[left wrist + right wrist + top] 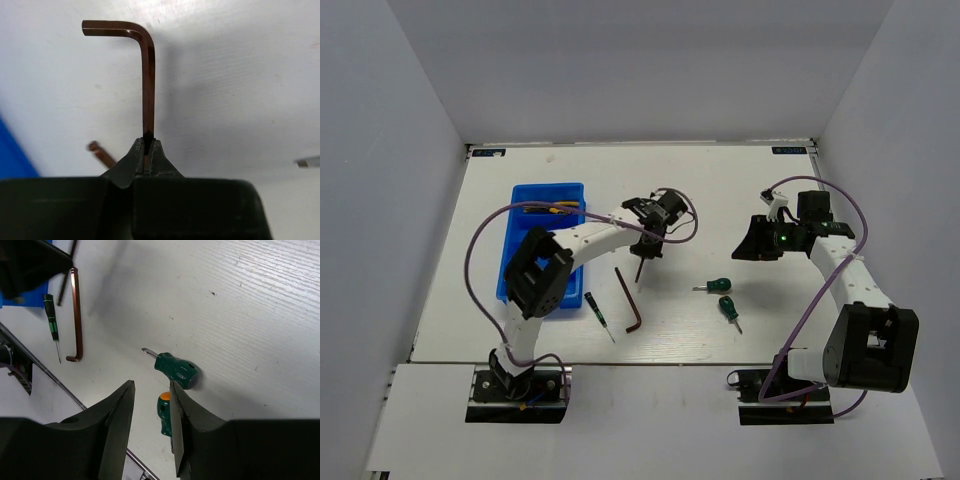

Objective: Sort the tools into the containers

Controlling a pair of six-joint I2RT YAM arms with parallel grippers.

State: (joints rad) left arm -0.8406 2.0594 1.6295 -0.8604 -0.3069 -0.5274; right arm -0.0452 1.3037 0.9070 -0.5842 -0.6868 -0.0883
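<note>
Left gripper point(147, 150) clamped the hex key point(148, 85) by its long leg. The shaft ran straight out from the jaws, short leg bent left, right of the tray point(517, 225). Right gripper point(151, 385) hung parted, empty.

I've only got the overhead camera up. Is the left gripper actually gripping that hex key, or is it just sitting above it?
Observer: It's gripping it. The left wrist view shows the left gripper shut on the hex key, pinching the tip of its long leg, with the bent end pointing away from the fingers.
Operator: And the right gripper, anything in it?
Observer: Nothing. In the right wrist view the right gripper has its jaws apart and holds nothing.
Operator: What's it looking at?
Observer: One stubby screwdriver lies in full view on the table. A second stubby screwdriver shows through the gap between the jaws, with an orange spot on its handle end.
</note>
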